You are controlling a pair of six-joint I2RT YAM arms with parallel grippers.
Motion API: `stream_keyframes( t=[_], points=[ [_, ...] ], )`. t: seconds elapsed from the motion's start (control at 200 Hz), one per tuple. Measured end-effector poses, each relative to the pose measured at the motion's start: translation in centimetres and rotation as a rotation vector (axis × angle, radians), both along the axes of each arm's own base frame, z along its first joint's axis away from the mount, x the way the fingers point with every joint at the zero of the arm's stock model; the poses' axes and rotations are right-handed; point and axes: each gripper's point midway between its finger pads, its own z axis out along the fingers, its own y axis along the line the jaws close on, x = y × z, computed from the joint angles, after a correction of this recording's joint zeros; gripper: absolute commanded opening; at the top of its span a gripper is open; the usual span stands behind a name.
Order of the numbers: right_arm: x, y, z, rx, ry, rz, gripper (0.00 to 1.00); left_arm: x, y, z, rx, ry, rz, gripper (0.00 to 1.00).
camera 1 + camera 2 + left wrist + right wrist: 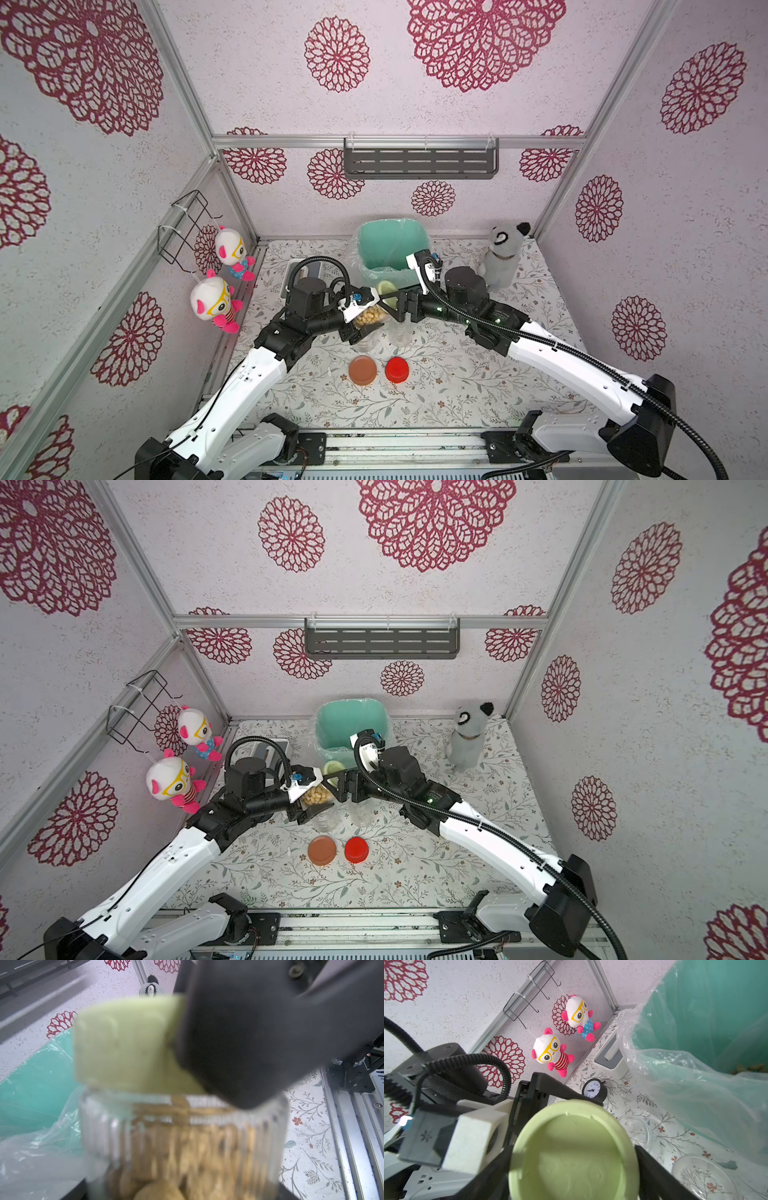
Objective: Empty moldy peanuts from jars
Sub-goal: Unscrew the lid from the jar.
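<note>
Top views, room: floral tablecloth (436,395) is spreading under both arms; rosette-patterned walls (291,104) are enclosing it.
Left arm: reaching toward the mint-green bin (390,249), left gripper (365,323) clamping the jar (99,1126) of moldy peanuts (368,318) just before it.
Right arm: right gripper (572,1159) is straddling the jar's pale green lid (385,286); whether it is squeezing, I cannot tell.

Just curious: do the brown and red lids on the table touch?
Apart. Both top views show a strip of table between the brown lid and the red lid.
</note>
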Motion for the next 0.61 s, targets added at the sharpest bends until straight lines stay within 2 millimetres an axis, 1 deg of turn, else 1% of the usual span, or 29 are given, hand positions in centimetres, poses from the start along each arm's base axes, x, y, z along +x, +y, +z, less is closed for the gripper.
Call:
stream_keyframes(
  t=[0.1, 0.255, 0.345, 0.405, 0.505, 0.605],
  points=[
    [-0.2, -0.4, 0.1, -0.011, -0.045, 0.004, 0.70, -0.1, -0.1, 0.1, -0.004, -0.002, -0.010, 0.00],
    [-1.3, -1.4, 0.1, -0.029, -0.155, 0.053, 0.56, -1.1, -0.8, 0.0, -0.011, 0.009, -0.068, 0.00],
    [-1.6, -2.0, 0.1, -0.041, -0.228, 0.098, 0.51, -1.5, -1.1, 0.0, -0.017, 0.019, -0.094, 0.00],
    [-1.4, -2.6, 0.4, -0.049, -0.288, 0.122, 0.47, -1.5, -1.1, -0.3, -0.012, 0.040, -0.092, 0.00],
    [-0.6, -4.0, 1.1, -0.077, -0.397, 0.138, 0.38, -1.5, -0.7, -0.9, -0.002, 0.073, -0.084, 0.00],
    [0.0, -4.8, 0.9, -0.111, -0.468, 0.170, 0.34, -1.7, -0.7, -1.0, 0.001, 0.092, -0.090, 0.00]
  ],
)
